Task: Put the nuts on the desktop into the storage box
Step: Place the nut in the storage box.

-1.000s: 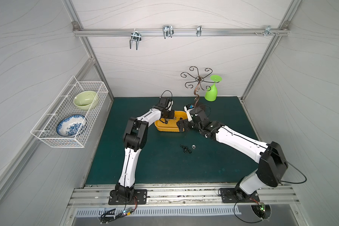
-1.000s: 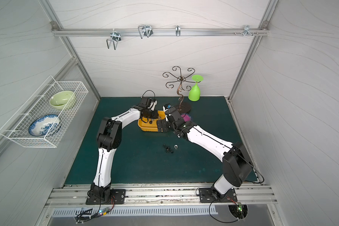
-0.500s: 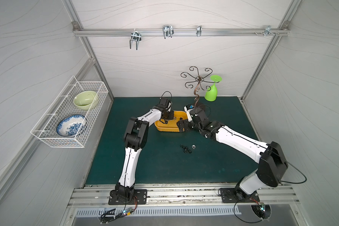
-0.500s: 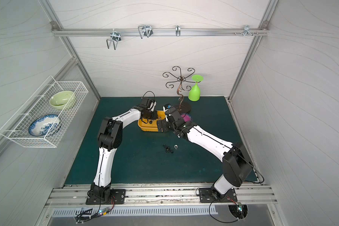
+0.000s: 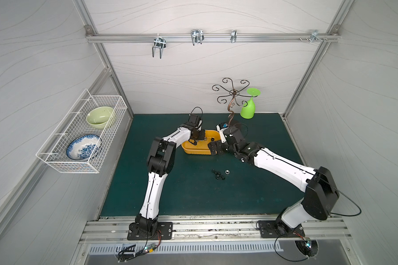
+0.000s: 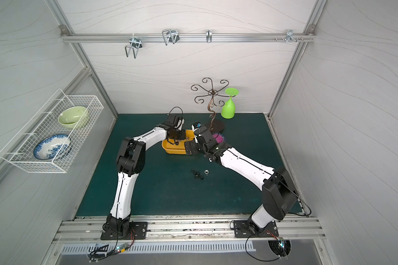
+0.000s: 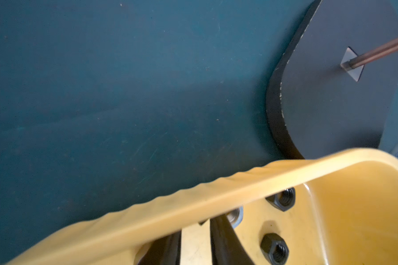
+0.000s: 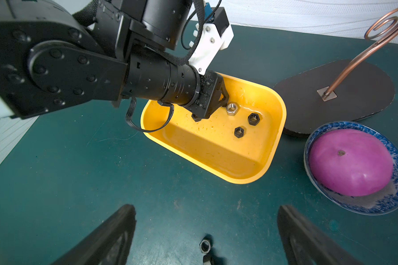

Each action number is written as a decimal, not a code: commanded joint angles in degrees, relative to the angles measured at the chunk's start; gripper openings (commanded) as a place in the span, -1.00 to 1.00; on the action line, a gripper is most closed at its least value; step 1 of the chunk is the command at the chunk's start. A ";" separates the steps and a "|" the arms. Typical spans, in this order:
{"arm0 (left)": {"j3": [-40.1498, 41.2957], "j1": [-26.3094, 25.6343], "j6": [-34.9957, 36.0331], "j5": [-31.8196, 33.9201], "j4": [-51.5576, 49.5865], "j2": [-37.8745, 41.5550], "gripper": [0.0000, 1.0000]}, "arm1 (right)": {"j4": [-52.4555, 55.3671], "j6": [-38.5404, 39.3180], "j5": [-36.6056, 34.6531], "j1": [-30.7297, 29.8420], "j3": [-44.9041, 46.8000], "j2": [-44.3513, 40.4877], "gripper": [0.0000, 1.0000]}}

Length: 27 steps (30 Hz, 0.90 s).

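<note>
Right wrist view: left claw is down inside the yellow box, with its tips drawn almost together just above the floor. A black nut sits right at the tips; I cannot tell whether it is pinched or lying free. Three more rest on the box floor: a silver nut and two dark nuts.

Right claw hangs wide open and empty over the green surface, just on the near side of the box. A loose nut lies below the gap.

Change over the last second: almost none. Both top views show the arms in the same posture, and the cluster of nuts on the surface looks undisturbed.

Reading: the left arm seems to be at the drop-off point of a delivery. If the nut at its tips is still gripped, it needs releasing. The task is partly done: the cluster, mostly black with one silver, is still well apart from the box.
</note>
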<state>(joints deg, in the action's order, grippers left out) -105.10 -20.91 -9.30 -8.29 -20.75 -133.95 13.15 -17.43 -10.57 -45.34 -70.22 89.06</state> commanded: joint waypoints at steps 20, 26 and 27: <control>-0.90 0.41 -0.50 0.85 -1.18 0.04 -0.62 | 0.49 0.82 -1.37 0.21 1.62 -2.86 0.98; 1.07 0.77 -0.37 1.14 -0.79 1.01 -0.65 | 0.50 0.77 -1.36 0.27 1.89 -3.20 0.98; 1.30 0.93 -0.37 1.10 -0.79 1.17 -0.66 | 0.51 0.78 -1.45 0.29 1.89 -3.34 0.98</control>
<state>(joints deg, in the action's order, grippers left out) -104.88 -20.43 -9.67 -8.12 -20.82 -133.95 13.17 -16.95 -11.38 -45.34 -69.01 87.94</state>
